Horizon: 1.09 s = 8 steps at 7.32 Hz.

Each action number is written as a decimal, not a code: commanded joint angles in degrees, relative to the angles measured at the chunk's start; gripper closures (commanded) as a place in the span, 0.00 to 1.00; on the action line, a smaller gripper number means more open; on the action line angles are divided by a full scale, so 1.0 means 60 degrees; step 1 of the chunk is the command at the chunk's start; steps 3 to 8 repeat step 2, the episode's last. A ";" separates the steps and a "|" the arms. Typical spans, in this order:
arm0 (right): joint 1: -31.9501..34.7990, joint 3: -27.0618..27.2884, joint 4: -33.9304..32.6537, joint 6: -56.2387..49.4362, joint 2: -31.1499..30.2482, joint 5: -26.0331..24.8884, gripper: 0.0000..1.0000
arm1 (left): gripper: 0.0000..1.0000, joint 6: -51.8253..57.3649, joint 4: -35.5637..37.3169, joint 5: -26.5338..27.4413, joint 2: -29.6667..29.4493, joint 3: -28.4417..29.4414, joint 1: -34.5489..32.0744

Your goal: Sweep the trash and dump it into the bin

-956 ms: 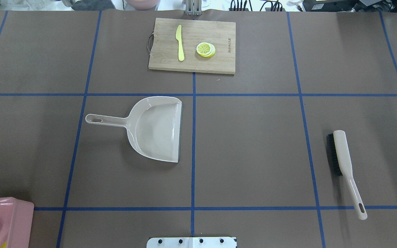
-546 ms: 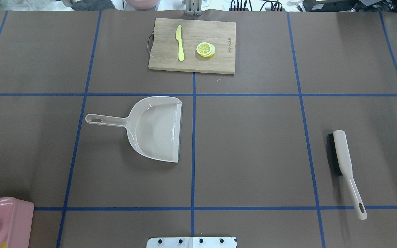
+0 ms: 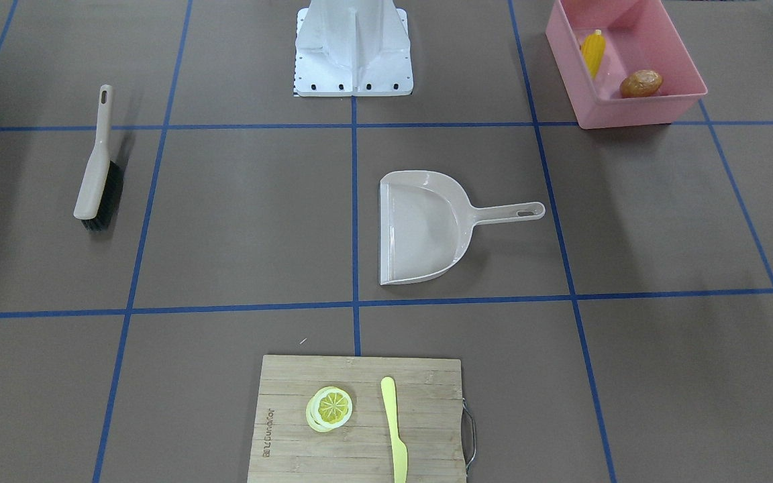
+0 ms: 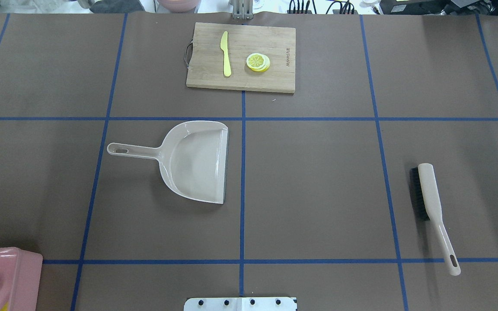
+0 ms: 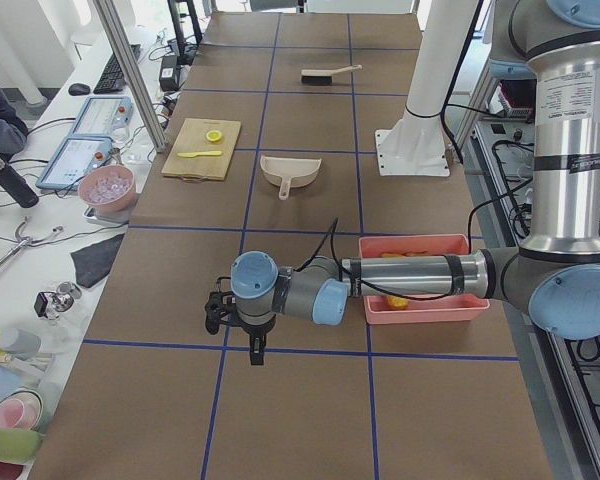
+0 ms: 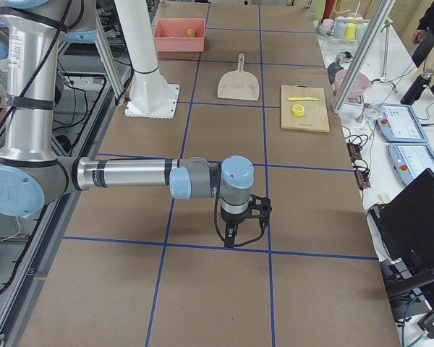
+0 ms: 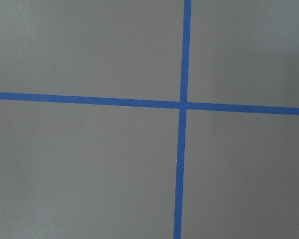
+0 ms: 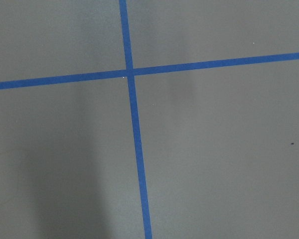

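Observation:
The pink bin [image 3: 641,114] stands near the robot's base on its left side; it also shows in the overhead view [image 4: 24,276]. In it lie the yellow corn cob [image 3: 593,52] and the brown potato [image 3: 641,84]. The ginger root does not show. The beige dustpan [image 4: 197,162] lies empty at mid-table. The brush [image 4: 430,203] lies on the right side. My left gripper [image 5: 250,350] hovers over bare table beyond the bin. My right gripper [image 6: 231,237] hovers over bare table far from the brush. Both show only in side views, so I cannot tell if they are open or shut.
A wooden cutting board [image 4: 275,39] at the far edge carries a pale yellow knife [image 4: 225,54] and lemon slices [image 4: 257,61]. Blue tape lines [image 4: 242,194] grid the brown table. The robot's white base plate [image 3: 353,74] sits at the near edge.

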 commanded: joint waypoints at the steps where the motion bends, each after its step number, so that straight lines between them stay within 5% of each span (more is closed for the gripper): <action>1: 0.0000 -0.0010 0.0004 0.0000 0.0004 -0.0012 0.00 | 0.01 0.0011 -0.0004 0.0012 0.0158 -0.0163 -0.0002; 8: 0.0000 -0.0010 0.0004 0.0000 0.0004 -0.0012 0.00 | 0.01 0.0011 -0.0004 0.0012 0.0158 -0.0193 -0.0002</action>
